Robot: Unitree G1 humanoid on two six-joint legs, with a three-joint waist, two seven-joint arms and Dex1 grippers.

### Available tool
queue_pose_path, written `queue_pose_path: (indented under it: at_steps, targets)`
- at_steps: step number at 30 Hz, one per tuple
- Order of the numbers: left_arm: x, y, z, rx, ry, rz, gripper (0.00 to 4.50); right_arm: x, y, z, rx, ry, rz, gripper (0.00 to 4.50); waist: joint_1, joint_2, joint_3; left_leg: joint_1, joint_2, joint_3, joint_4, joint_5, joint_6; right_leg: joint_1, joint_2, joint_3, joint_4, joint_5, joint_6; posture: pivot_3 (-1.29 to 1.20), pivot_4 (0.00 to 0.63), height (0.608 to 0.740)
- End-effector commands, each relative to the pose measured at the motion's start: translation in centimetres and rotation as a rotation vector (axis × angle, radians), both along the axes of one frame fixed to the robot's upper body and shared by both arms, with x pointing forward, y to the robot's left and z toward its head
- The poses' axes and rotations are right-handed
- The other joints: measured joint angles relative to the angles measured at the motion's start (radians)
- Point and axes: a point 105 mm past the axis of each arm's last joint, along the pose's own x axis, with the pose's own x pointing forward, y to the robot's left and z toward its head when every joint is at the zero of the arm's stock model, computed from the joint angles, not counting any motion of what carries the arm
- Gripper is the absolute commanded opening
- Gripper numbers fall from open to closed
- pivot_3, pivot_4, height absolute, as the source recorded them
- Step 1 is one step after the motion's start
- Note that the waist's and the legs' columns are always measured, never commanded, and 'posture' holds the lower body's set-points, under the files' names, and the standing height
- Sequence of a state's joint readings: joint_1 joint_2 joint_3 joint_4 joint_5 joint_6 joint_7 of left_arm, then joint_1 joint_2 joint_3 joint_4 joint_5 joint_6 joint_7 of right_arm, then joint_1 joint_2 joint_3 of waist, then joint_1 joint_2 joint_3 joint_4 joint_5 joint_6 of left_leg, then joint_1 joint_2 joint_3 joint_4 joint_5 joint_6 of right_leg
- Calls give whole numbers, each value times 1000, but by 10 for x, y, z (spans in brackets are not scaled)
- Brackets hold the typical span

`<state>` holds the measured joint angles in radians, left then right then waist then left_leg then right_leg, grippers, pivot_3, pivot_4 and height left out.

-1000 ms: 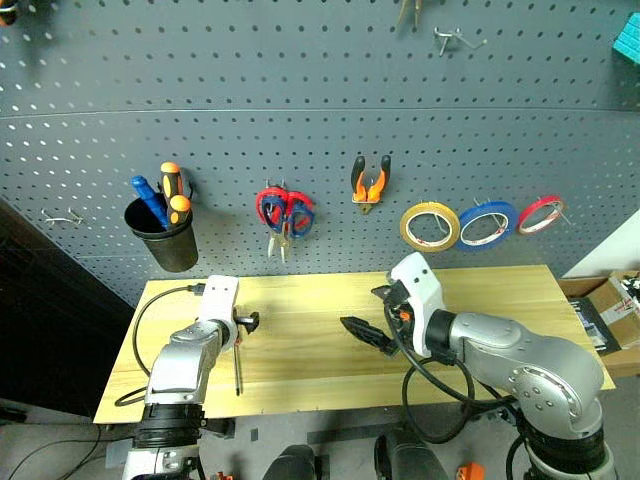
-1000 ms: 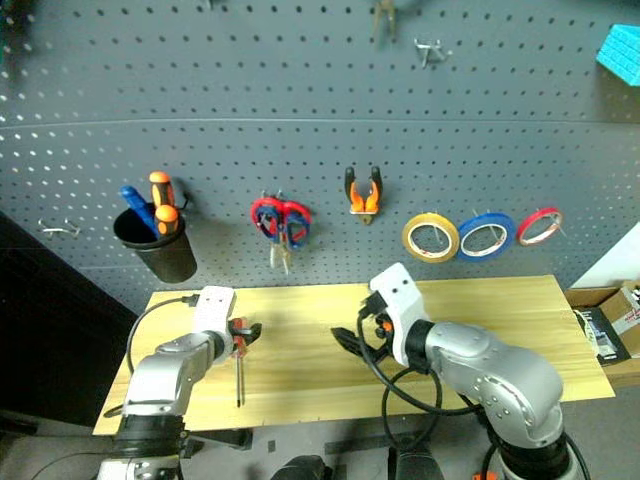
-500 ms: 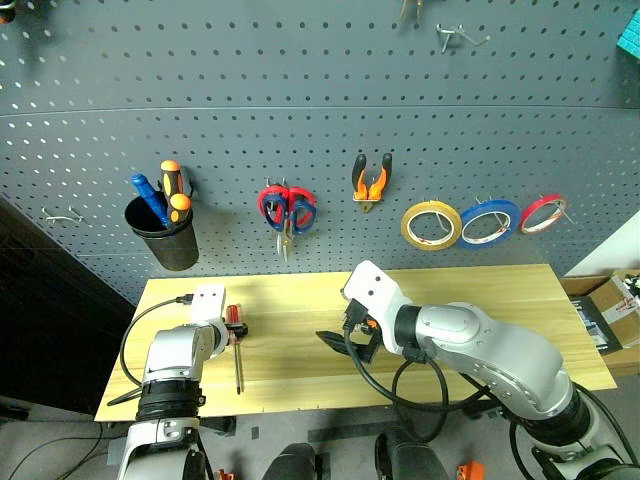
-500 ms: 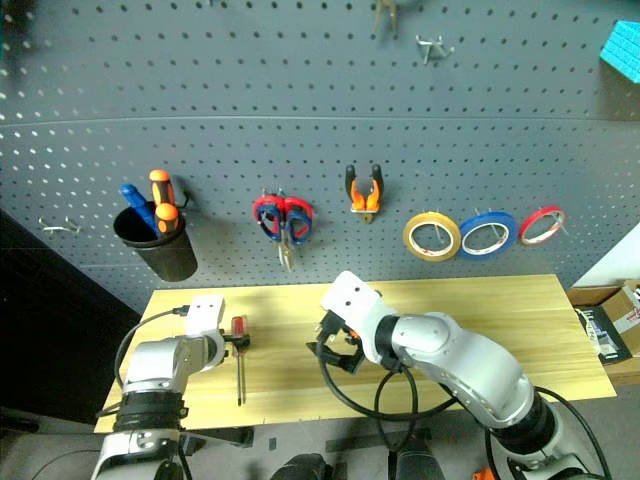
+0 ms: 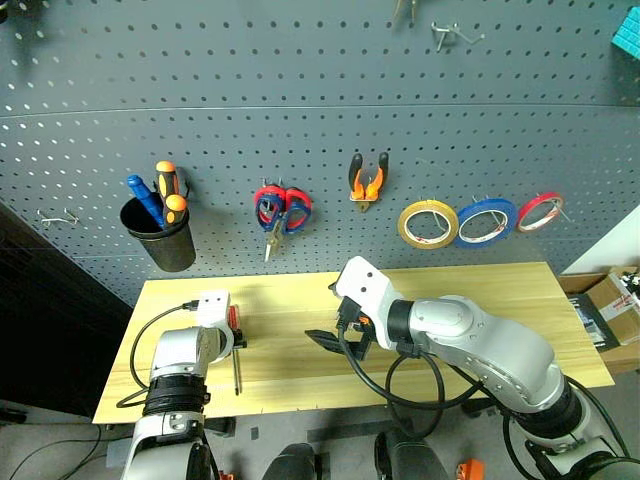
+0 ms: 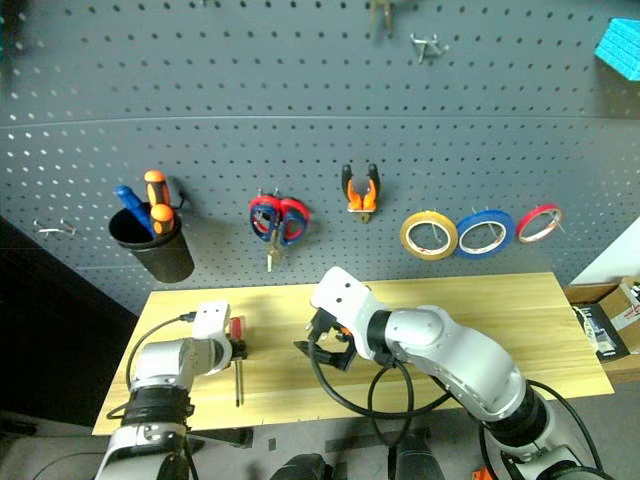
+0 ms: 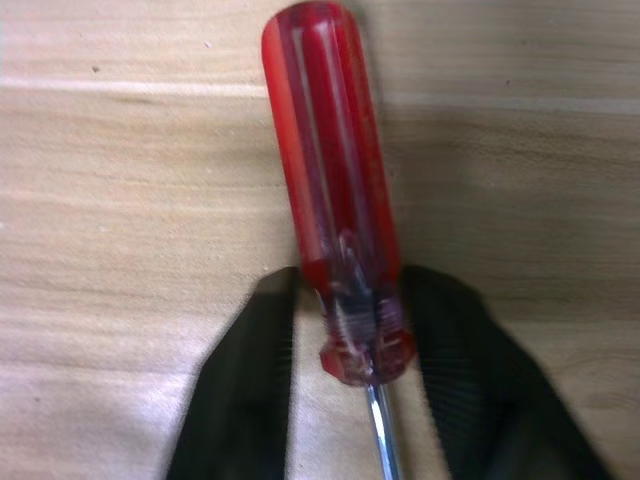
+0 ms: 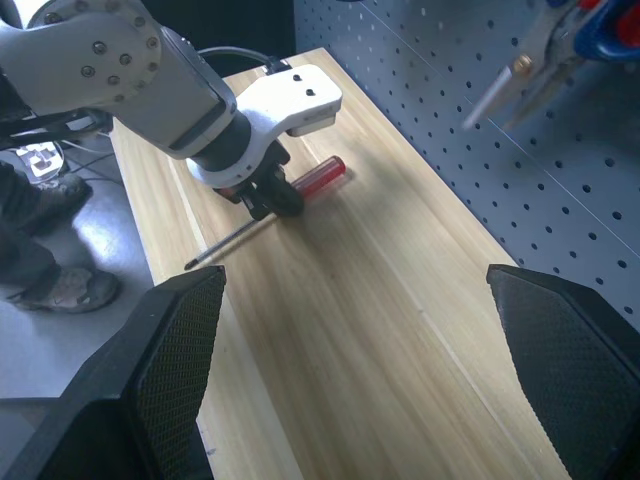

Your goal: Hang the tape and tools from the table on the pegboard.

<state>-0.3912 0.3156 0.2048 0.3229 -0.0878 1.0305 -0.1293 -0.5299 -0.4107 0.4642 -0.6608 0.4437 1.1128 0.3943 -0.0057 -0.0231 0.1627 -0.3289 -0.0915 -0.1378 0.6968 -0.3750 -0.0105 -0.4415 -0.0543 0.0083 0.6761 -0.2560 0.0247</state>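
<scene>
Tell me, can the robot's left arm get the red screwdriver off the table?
Probably yes. The left end effector is already closing on the screwdriver near the bottom of its handle, and nothing blocks it on the table.

arms: silver-grey rounded shells, black joint rings
wrists: white boxy housings, lower left and centre of frame
cables: black loops beside both forearms
fingers: black, broad, matte wedges
</scene>
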Motion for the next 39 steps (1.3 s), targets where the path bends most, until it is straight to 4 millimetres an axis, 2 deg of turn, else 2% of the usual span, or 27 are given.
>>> queue_pose_path:
  at_steps: [1,6,8,10,12,15,19,21,26,33,35,39]
  targets:
    - [-9,7,-5,10,2,-2,740,-8,3,17,53,-90,62,4500,0,1,0,0,0,0,0,0,0,0,0,0,0,0,0,-30,204,740]
    - [-21,17,-4,35,-30,8,740,-12,0,27,103,-221,108,4500,-1,1,1,0,0,0,-1,0,0,0,0,0,-1,0,0,-21,198,740]
    - [-22,19,3,89,-83,-54,740,-15,-2,27,104,-228,130,4500,-1,1,1,0,0,0,-1,0,0,0,0,0,-1,0,0,-19,198,740]
    - [-20,16,23,210,-224,-219,740,-18,-4,33,143,-230,152,4500,-5,2,1,0,0,0,-2,0,0,0,0,0,-2,0,0,-16,195,740]
    - [-23,4,44,295,-379,-375,740,-19,-7,39,181,-235,157,4500,-4,2,3,0,1,0,-3,0,0,0,0,0,-3,0,0,-12,192,740]
    - [-28,-9,65,375,-545,-509,740,-17,-12,43,198,-244,151,4500,11,3,4,-1,1,0,-3,0,0,1,0,-1,-6,0,0,1,183,740]
    - [-37,-46,127,469,-947,-728,740,-14,-18,45,199,-262,143,4500,29,5,5,-2,1,-5,-4,0,0,4,0,-5,-13,2,0,36,167,740]
    - [-41,-60,151,498,-1098,-791,740,-12,-20,46,197,-274,144,4500,34,4,5,-3,1,-6,-4,0,0,4,0,-6,-14,2,0,50,161,740]
    - [-34,-60,207,581,-1330,-687,740,-8,-27,49,187,-308,161,4500,38,4,4,-4,1,-10,-4,0,0,4,0,-10,-15,2,0,108,134,740]
    - [-31,-49,265,601,-1486,-474,740,1,-35,55,168,-341,186,4500,53,2,1,-5,1,-10,-3,0,0,3,0,-12,-14,2,0,152,110,740]
    - [-31,-46,272,577,-1489,-414,740,3,-36,56,161,-347,196,4500,62,2,0,-5,1,-10,-3,0,0,3,0,-12,-13,2,0,159,106,740]
    - [-33,-47,263,563,-1446,-414,740,6,-36,58,158,-355,213,4500,74,0,-6,-5,0,-10,-2,0,0,3,0,-12,-14,2,0,167,93,740]
